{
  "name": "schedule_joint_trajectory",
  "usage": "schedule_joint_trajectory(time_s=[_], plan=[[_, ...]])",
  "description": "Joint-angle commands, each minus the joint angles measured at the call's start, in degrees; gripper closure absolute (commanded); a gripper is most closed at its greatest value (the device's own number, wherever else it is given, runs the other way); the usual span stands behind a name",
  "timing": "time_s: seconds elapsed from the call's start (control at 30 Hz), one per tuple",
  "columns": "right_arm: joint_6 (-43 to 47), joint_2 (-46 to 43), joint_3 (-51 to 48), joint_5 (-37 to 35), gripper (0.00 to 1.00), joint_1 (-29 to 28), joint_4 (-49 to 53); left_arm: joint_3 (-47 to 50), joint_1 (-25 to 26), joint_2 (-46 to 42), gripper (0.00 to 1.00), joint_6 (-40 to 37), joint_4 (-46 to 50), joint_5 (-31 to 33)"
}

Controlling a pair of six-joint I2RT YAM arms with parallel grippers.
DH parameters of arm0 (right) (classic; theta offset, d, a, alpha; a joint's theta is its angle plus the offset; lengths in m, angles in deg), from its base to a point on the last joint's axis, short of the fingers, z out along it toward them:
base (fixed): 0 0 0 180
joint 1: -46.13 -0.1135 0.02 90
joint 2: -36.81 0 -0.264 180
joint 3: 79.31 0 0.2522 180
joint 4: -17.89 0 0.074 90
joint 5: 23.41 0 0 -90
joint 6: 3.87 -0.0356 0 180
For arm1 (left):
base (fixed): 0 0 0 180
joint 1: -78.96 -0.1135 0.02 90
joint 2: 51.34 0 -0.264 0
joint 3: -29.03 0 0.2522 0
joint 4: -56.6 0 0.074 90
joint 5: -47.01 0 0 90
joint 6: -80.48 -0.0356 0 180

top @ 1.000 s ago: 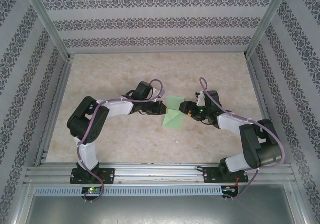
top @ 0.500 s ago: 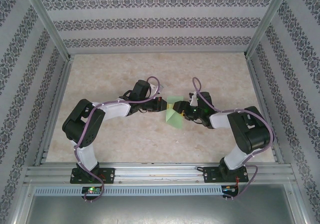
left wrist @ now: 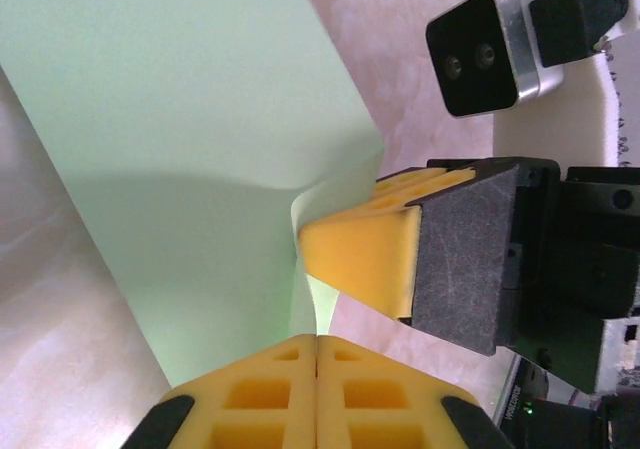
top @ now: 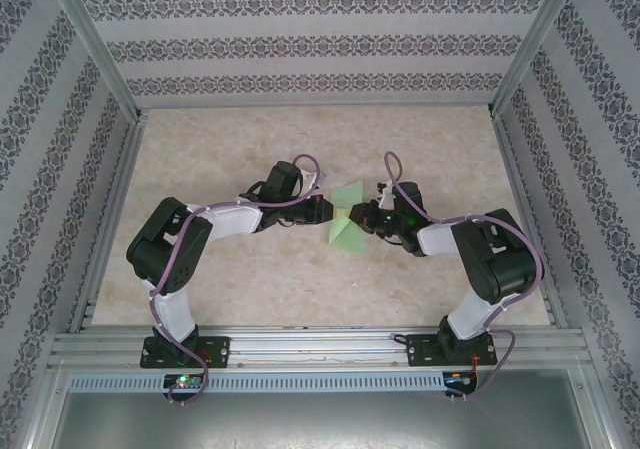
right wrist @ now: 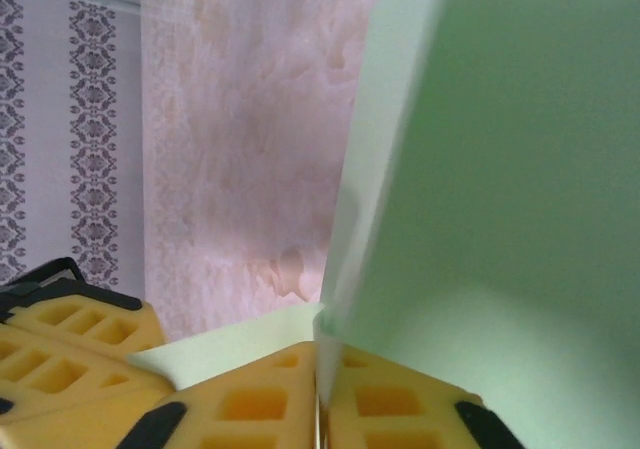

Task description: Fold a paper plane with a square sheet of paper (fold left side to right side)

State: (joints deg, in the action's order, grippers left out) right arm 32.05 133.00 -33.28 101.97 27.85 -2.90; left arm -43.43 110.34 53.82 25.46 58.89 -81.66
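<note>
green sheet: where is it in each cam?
Top external: sheet mid-frame.
Left wrist: sheet upper left.
Right wrist: sheet right half.
Landmark: left gripper pinching the sheet; bottom centre in left wrist, bottom-left corner in right wrist.

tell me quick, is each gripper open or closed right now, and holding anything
left gripper: closed, pinching an edge of the green paper
right gripper: closed, pinching the same green paper

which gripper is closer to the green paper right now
Neither, it's a tie. The left gripper is shut on the left side of the green paper, and the right gripper is shut on its right side.
</note>
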Motion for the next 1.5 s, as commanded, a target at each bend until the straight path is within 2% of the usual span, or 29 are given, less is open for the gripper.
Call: schedule_joint_trajectory(time_s=[0.0, 0.17, 0.5, 0.6, 0.7, 0.9, 1.03, 1.47], plan=[[0.44, 0.25, 0.66, -0.18, 0.96, -0.31, -1.5, 0.68, -0.52, -0.68, 0.8, -1.51, 0.82, 1.69], [1.17, -1.61, 0.13, 0.22, 1.0, 0.83, -1.1, 2.15, -2.01, -5.2, 0.62, -2.29, 1.88, 3.4], [5.33, -11.47, 0.06, 2.93, 1.0, 4.27, -0.43, 7.99, -6.24, -21.0, 0.23, -1.61, 3.68, 5.15], [5.52, -15.13, 1.11, 3.62, 1.0, 4.66, -1.06, 9.52, -7.54, -25.65, 0.16, 1.01, 1.57, 3.62], [4.89, -18.77, 2.79, 3.74, 1.0, 4.62, -2.07, 11.52, -8.67, -29.12, 0.09, 6.49, -4.96, 0.88], [3.32, -24.45, 7.68, 3.22, 1.0, 3.1, -4.45, 13.4, -9.3, -28.83, 0.07, 21.44, -24.9, -5.32], [3.67, -25.91, 10.55, 1.51, 1.0, 0.62, -4.52, 13.36, -9.2, -26.53, 0.08, 29.67, -34.42, -6.02], [3.38, -22.21, 15.08, -0.83, 1.0, -4.42, -5.94, 9.95, -6.08, -21.03, 0.09, 35.4, -42.25, -7.07]])
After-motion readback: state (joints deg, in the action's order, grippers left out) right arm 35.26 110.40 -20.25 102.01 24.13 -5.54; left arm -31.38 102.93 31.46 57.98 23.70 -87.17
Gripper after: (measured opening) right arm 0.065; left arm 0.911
